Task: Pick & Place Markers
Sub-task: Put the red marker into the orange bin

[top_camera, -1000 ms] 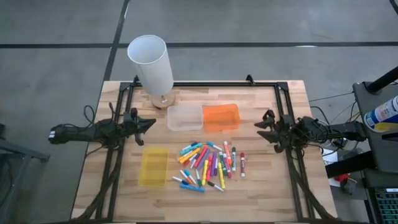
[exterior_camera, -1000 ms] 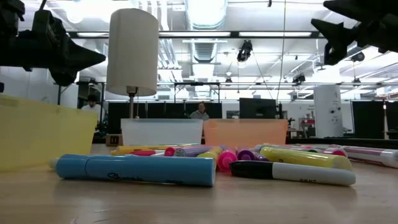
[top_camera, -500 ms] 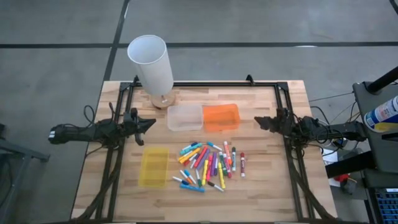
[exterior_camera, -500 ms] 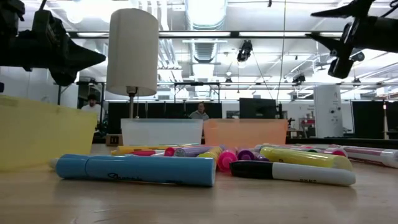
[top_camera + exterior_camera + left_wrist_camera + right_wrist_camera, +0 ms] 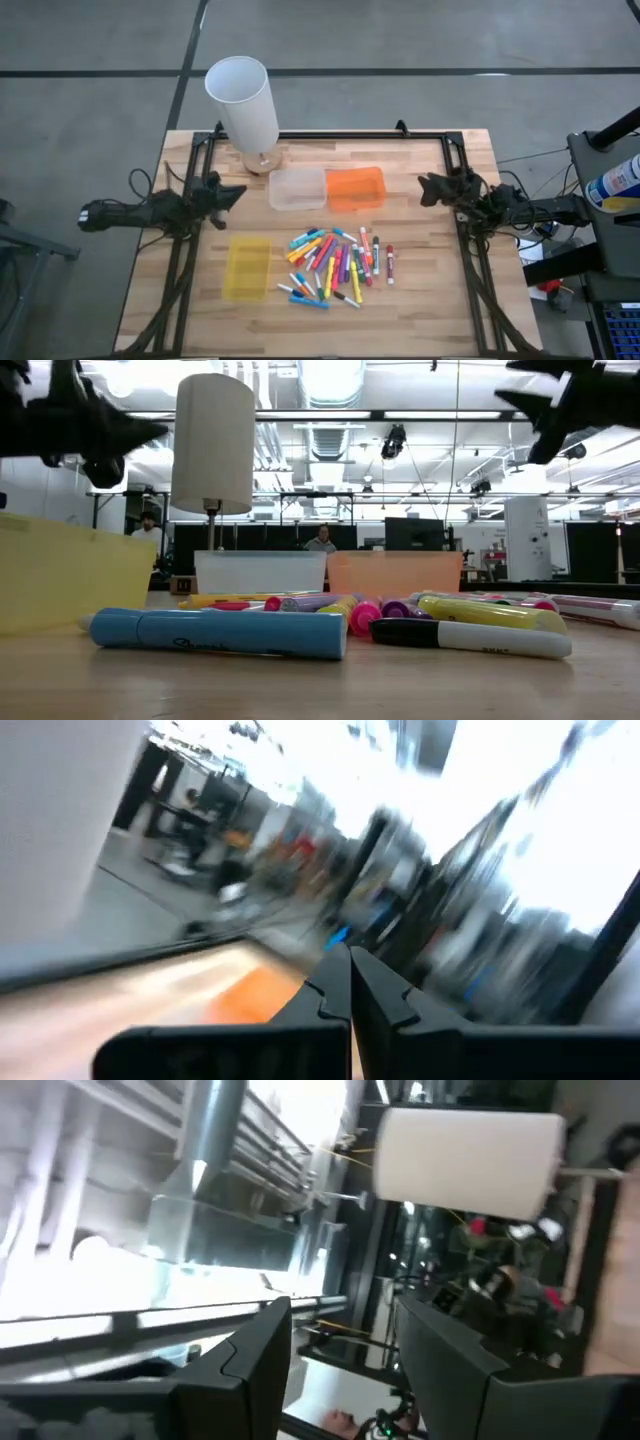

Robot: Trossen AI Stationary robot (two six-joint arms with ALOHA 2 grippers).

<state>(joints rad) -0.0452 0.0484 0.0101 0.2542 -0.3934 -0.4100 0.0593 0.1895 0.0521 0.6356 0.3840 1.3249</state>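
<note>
The fingers of the left gripper [image 5: 238,190] are pressing flat together with nothing between them, hanging above the surface [image 5: 420,300] at its left side. The fingers of the right gripper [image 5: 425,186] are standing spread apart, also gripping nothing, and hovering over the surface's right side. Between the two sets of fingers, nearer the right pair, an orange tray [image 5: 355,189] is sitting beside a clear tray [image 5: 297,189]. Just past the left fingers toward the front edge, a yellow tray [image 5: 247,267] is lying on the wood. The markers [image 5: 335,265] are lying in a loose mixed-colour heap on the surface, forward of both pairs of fingers and well apart from them, just beside the yellow tray. Behind the left fingers, a white lamp [image 5: 246,105] is standing at the rear edge.
</note>
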